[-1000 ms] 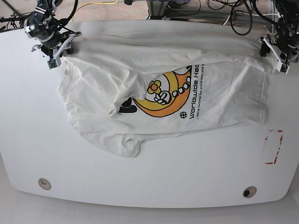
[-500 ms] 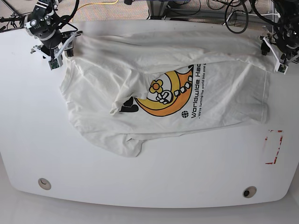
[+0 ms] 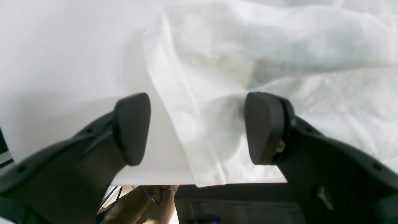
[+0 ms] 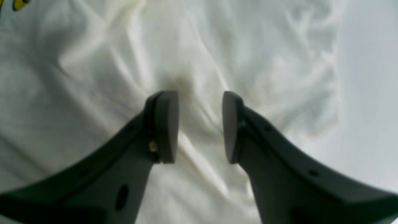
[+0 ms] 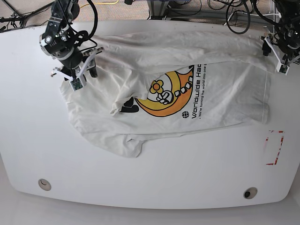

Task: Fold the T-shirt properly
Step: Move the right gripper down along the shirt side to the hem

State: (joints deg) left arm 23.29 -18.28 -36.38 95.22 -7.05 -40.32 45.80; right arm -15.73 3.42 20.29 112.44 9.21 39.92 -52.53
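The white T-shirt lies spread and wrinkled on the white table, its yellow-orange graphic and black lettering facing up, with a flap folded over the graphic's left part. My right gripper hovers over the shirt's far-left shoulder area; in its wrist view the right gripper is open, with creased T-shirt cloth below the fingers. My left gripper sits at the shirt's far-right corner. In its wrist view the left gripper is wide open, astride the T-shirt hem at the table edge.
A red-outlined rectangle is marked on the table at the right. Two round holes sit near the front edge. Cables and stands crowd the floor beyond the far edge.
My right arm has swung from the shirt's far-left corner toward the front and right, and now stands over the shoulder area. The left arm has stayed put.
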